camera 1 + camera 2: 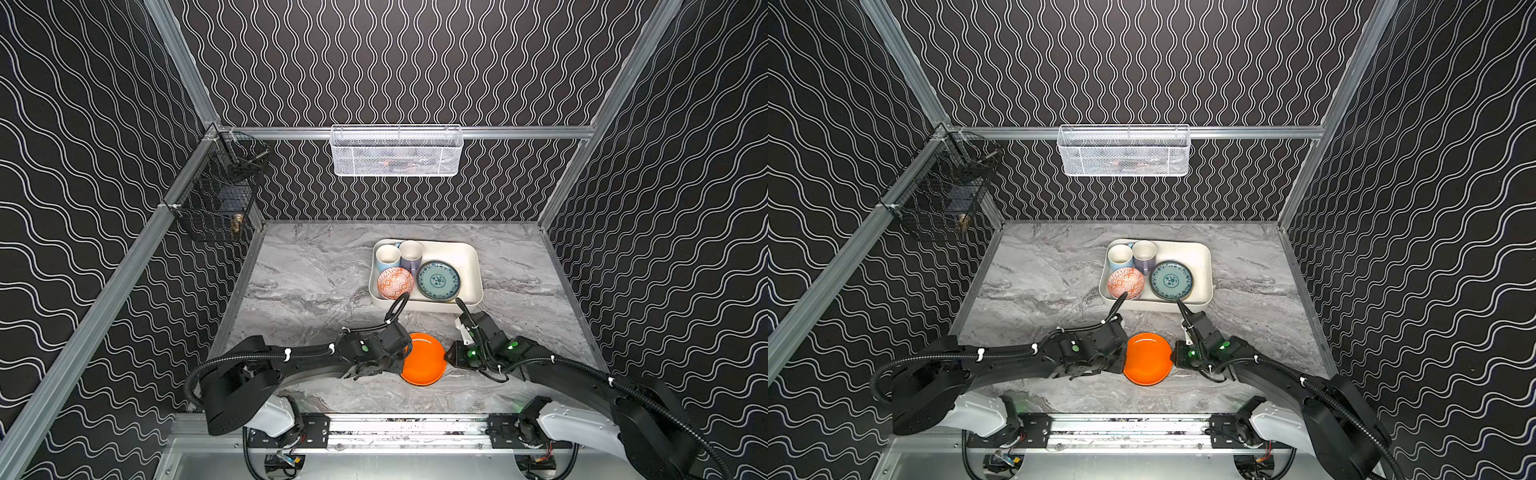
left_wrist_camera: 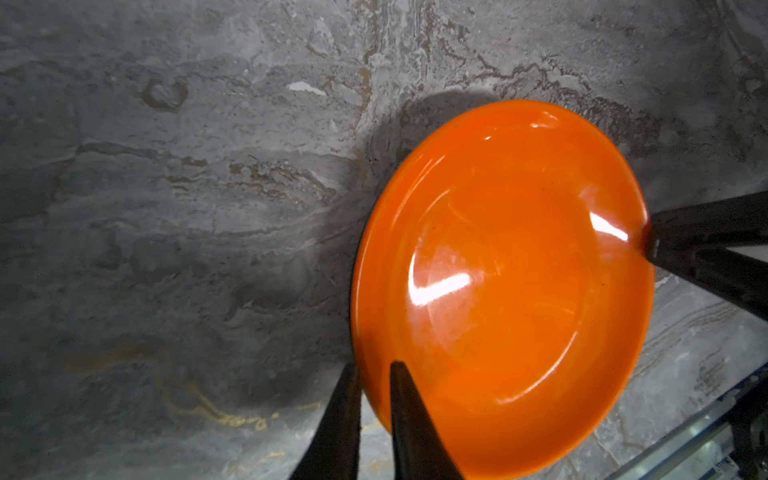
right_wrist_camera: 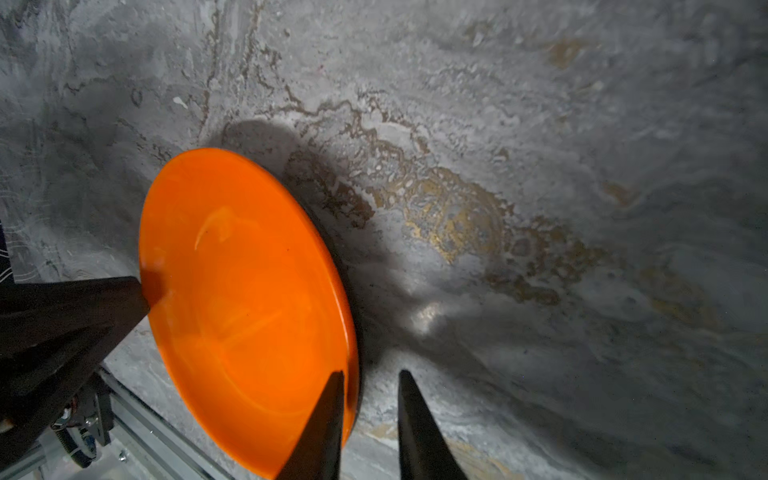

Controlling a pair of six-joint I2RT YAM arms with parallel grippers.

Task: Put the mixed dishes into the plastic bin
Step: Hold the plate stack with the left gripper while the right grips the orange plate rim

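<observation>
Left wrist view shows the orange plate (image 2: 503, 291) on the grey table (image 2: 166, 208). The left gripper (image 2: 374, 365) has its two fingers squeezed close on the plate's edge. One finger is on the plate and one is just outside it, so it pinches the rim.

In the right wrist view, the right gripper (image 3: 372, 374) has its fingers a bit apart. One is over the plate's edge and one is beside it, with a strip of table showing between. It looks like it is not squeezing yet.

In both top views the plate sits right between the two grippers, left one on its left edge, right one on its right edge. Both arms are just as near.

The plastic bin (image 1: 465, 266) lies straight past the plate, away from the arms, near but not touching. It holds a light-blue mug (image 1: 387, 257), a lilac mug (image 1: 410, 253), a patterned bowl (image 1: 395, 282) and a teal plate (image 1: 439, 281). The bare spot is the far corner on the right arm's side. I think the plate must go up and forward to get there.
</observation>
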